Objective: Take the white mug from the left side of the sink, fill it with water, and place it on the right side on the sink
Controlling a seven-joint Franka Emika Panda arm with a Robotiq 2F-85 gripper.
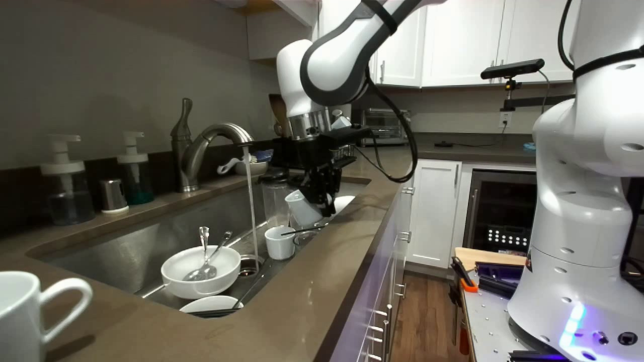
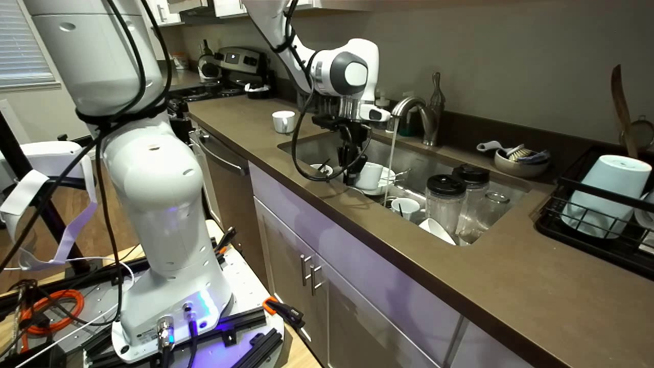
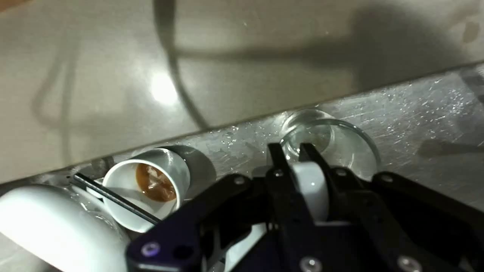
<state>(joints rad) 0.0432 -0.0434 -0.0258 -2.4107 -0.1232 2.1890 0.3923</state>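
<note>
My gripper [image 1: 327,203] is shut on the handle of the white mug [image 1: 303,208], above the sink [image 1: 126,261]. The mug is tilted in this exterior view; it also shows in an exterior view [image 2: 369,177], beside the running water stream [image 2: 392,158] and apart from it. In the wrist view the handle [image 3: 313,189] sits between the fingers [image 3: 291,147]; the mug's body is mostly hidden behind the gripper. Water runs from the faucet [image 1: 193,153]. A second, like mug [image 1: 20,317] stands on the counter at the sink's end. The held mug's inside is not visible.
The sink holds a white bowl [image 1: 201,276] with spoons, a small cup [image 3: 147,189] with brown liquid and a dark stick, a clear glass [image 3: 340,143] and lidded clear jars [image 2: 445,202]. A black drying rack [image 2: 552,227] stands on the counter [image 2: 500,291]. Soap bottles [image 1: 68,191] line the wall.
</note>
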